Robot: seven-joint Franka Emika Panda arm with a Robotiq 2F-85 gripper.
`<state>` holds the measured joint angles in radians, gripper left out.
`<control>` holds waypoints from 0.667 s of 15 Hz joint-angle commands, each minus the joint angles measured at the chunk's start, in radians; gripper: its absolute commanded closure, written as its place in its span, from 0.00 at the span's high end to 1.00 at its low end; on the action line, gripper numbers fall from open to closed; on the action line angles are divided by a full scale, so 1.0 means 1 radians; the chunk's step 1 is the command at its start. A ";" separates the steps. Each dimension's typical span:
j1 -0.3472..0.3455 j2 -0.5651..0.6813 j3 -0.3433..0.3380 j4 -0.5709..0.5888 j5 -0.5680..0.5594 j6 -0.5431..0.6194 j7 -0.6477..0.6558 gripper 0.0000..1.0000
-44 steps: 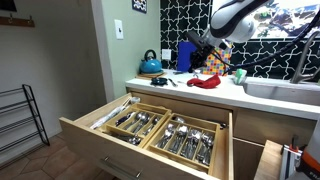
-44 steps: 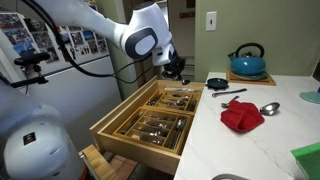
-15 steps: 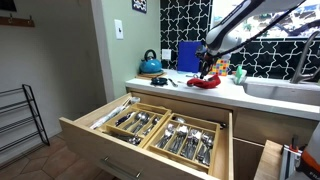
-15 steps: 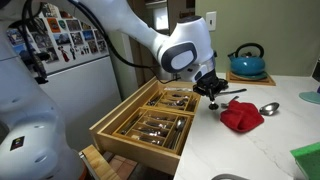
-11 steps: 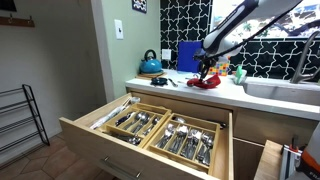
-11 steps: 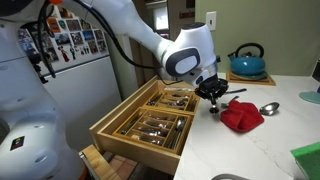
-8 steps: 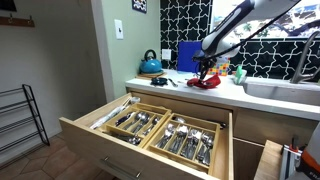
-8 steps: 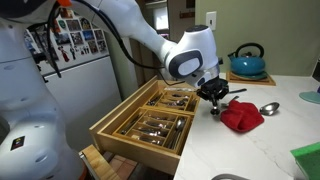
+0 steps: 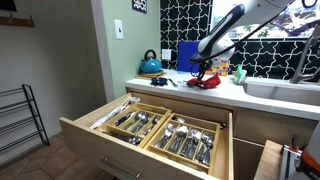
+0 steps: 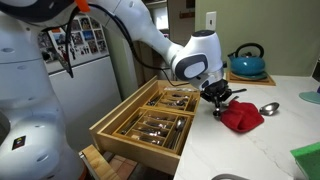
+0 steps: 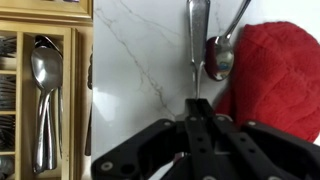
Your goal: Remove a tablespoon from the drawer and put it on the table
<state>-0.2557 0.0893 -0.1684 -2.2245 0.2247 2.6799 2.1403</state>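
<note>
Jaws: closed on the narrow end of a slim silver tablespoon (image 11: 196, 45), whose handle sticks out ahead of them in the wrist view.
Tablespoon: over the white marbled stone surface (image 11: 130, 60), just beside a crumpled red cloth (image 11: 275, 80); whether it touches the surface, I cannot tell.
Drawer: the wide light-wood drawer (image 9: 95, 140) is pulled out, its divider trays holding silver cutlery (image 9: 185, 138).
Second silver spoon (image 11: 218, 58): its bowl is at the cloth's edge.

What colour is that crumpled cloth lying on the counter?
Red. The cloth shows best in the wrist view.

Wrist view, cropped bits
Tablespoon (image 11: 197, 40) runs off top, lower end behind fingers (image 11: 190, 120); red cloth (image 11: 275, 80) cut at rt edge.
</note>
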 commanded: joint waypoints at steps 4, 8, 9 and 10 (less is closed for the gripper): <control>0.032 0.065 -0.025 0.053 0.016 -0.030 0.020 0.02; 0.033 0.082 -0.034 0.068 0.019 -0.036 0.028 0.02; 0.033 0.085 -0.037 0.072 0.019 -0.038 0.031 0.02; 0.033 0.087 -0.039 0.075 0.020 -0.039 0.033 0.02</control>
<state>-0.2396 0.1566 -0.1837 -2.1734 0.2247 2.6657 2.1543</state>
